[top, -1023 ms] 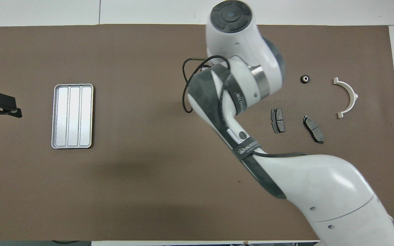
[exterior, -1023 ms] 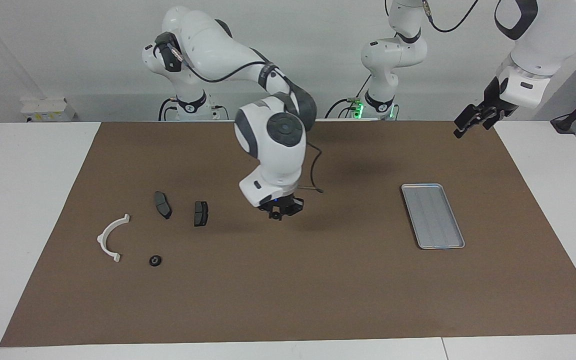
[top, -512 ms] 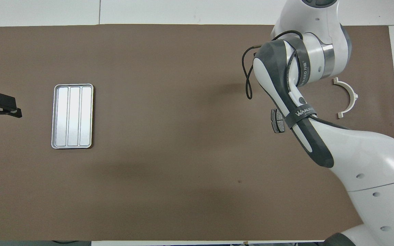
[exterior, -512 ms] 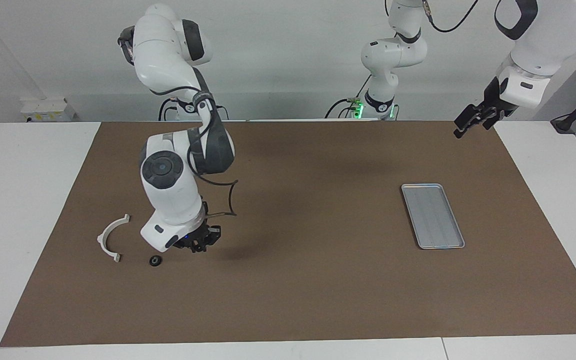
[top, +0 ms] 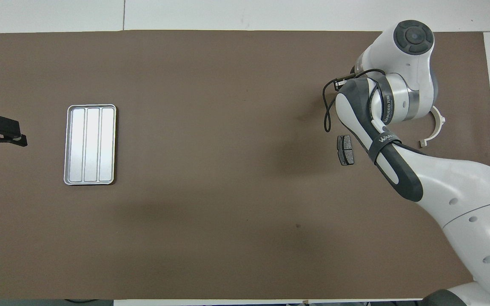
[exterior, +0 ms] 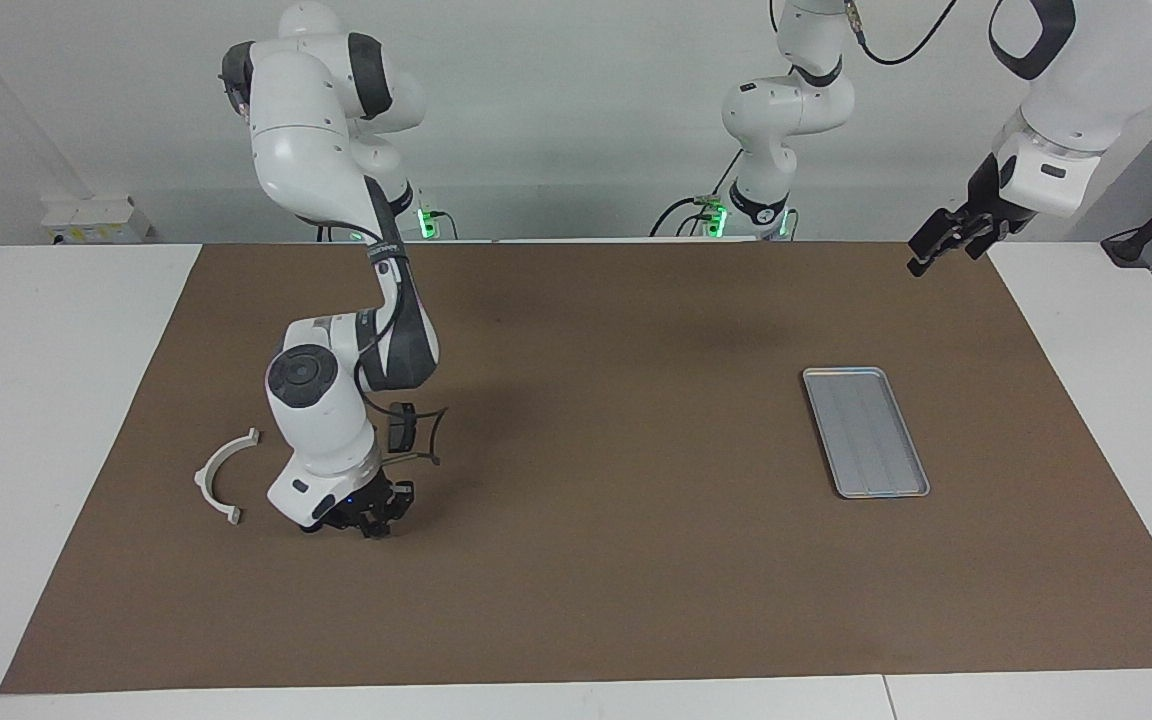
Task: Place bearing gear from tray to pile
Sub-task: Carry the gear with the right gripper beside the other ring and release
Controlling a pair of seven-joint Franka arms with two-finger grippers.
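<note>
Your right tool (exterior: 368,520), fingers shut, has swung from mid-desk down beside the white bracket (exterior: 221,478); left tool (exterior: 946,243) waits wide open; tray (exterior: 866,432) empty.

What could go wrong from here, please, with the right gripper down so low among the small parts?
1. The right gripper hangs low over the mat beside the white bracket; a sideways move could knock the bracket away.
2. The arm's cable loops close by the dark pad; pulling back might snag and drag it.
3. The arm hides whatever lies under it, so a part there could be pressed or pushed unseen.

The left gripper waits open, away from the tray.
</note>
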